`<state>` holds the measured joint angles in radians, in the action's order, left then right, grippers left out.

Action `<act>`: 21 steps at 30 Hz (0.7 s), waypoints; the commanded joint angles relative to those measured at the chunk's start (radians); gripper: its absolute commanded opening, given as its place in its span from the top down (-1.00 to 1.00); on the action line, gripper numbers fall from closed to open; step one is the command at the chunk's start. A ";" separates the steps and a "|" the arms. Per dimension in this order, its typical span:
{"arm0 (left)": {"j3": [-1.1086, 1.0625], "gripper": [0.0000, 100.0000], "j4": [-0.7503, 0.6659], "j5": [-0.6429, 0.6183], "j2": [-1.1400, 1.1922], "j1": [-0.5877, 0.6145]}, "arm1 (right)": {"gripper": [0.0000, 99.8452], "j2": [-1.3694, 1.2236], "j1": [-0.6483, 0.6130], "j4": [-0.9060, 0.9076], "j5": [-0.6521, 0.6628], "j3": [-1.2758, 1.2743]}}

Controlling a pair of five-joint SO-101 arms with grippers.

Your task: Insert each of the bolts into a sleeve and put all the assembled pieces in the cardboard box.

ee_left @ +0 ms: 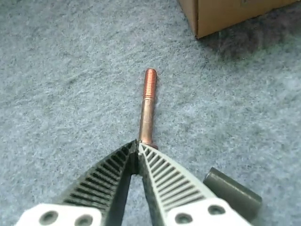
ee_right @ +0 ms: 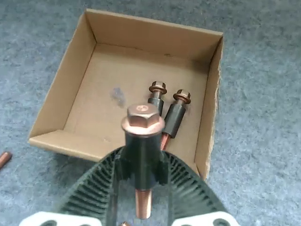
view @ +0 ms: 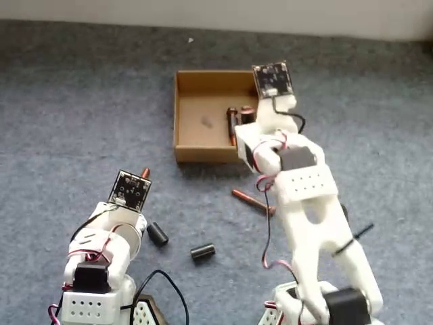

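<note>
Cardboard box (view: 177, 118) was seen in the high view with two assembled pieces (view: 237, 122) laid inside along one wall. A loose bolt (view: 252, 201) lay on the grey worktop (view: 81, 101) just outside the box, while an empty sleeve (view: 157, 233) and a second sleeve (view: 202, 252) lay farther from it.

In the left wrist view, the left arm's fingers (ee_left: 162, 176) were closed and empty above the head of a loose bolt (ee_left: 147, 108), its threads pointed toward the box corner (ee_left: 221, 19).

In the right wrist view, the right arm's fingers (ee_right: 188, 188) were clamped on a sleeved bolt (ee_right: 142, 141), held head-up above the box's near wall (ee_right: 66, 143).

Boxing of a third piece was judged to be in hand. Release over the box floor would be called for, after which a loose bolt must be sleeved.
</note>
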<state>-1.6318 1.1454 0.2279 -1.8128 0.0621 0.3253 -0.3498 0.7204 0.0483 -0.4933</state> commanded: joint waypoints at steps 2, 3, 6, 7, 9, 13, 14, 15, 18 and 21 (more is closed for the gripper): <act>0.004 0.98 -0.003 0.012 -0.007 0.010 | 0.99 -0.148 0.010 -0.062 0.002 0.194; -0.001 0.98 -0.003 0.012 -0.007 0.010 | 0.99 -0.191 0.010 -0.062 0.023 0.229; -0.004 0.98 -0.003 0.014 -0.007 0.010 | 0.99 -0.311 0.010 -0.062 0.094 0.321; -0.004 0.98 -0.003 0.014 -0.007 0.010 | 0.99 -0.348 0.010 -0.062 0.103 0.351; -0.004 0.98 -0.003 0.014 -0.007 0.010 | 0.99 -0.414 0.012 -0.062 0.106 0.400; -0.004 0.98 -0.003 0.014 -0.007 0.010 | 0.99 -0.529 0.012 -0.064 0.107 0.461; -0.004 0.98 -0.003 0.014 -0.007 0.010 | 0.99 -0.556 0.012 -0.064 0.107 0.472; -0.004 0.98 -0.003 0.014 -0.007 0.010 | 0.99 -0.581 0.012 -0.064 0.107 0.479; -0.005 0.98 -0.003 0.014 -0.007 0.010 | 0.99 -0.650 0.013 -0.064 0.107 0.509; -0.005 0.98 -0.003 0.014 -0.007 0.010 | 0.99 -0.697 0.013 -0.061 0.107 0.526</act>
<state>-1.6410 1.1454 0.2340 -1.8128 0.0621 -0.3728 -0.3483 0.6836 0.1465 -0.0391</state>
